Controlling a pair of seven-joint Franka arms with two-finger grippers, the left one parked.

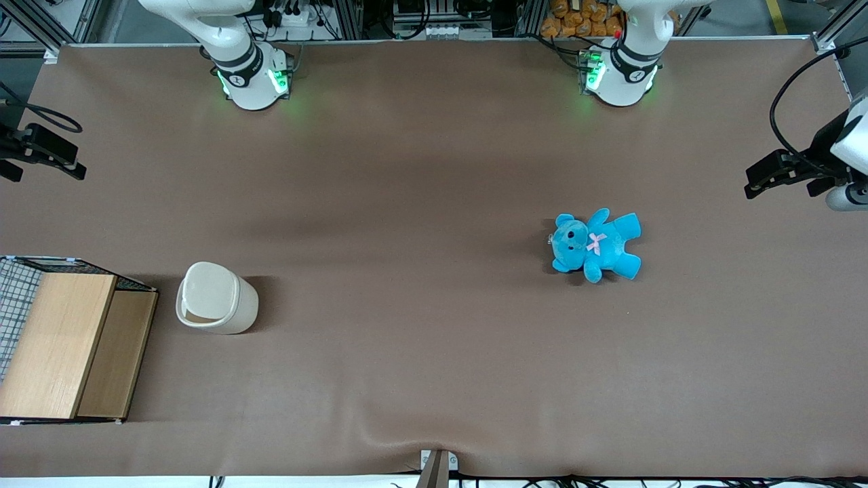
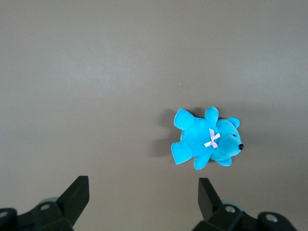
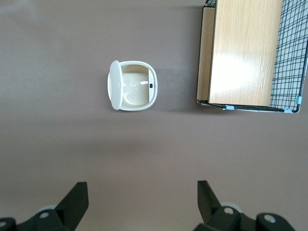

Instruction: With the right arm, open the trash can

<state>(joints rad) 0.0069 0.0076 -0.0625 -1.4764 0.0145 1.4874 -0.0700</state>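
Observation:
The trash can (image 1: pixel 217 298) is a small cream-white bin standing on the brown table toward the working arm's end. In the right wrist view the trash can (image 3: pixel 133 85) has its lid (image 3: pixel 114 85) swung up on edge at one side, and the hollow inside shows. My right gripper (image 1: pixel 41 159) hangs high over the table's edge, farther from the front camera than the can and well apart from it. The gripper (image 3: pixel 143 192) is open, with only bare table between its fingers.
A light wooden box with wire mesh (image 1: pixel 61 346) (image 3: pixel 245 53) stands beside the can at the table's end. A blue teddy (image 1: pixel 597 244) (image 2: pixel 207 139) lies toward the parked arm's end. The brown cloth (image 1: pixel 407 379) has a small ripple near the front edge.

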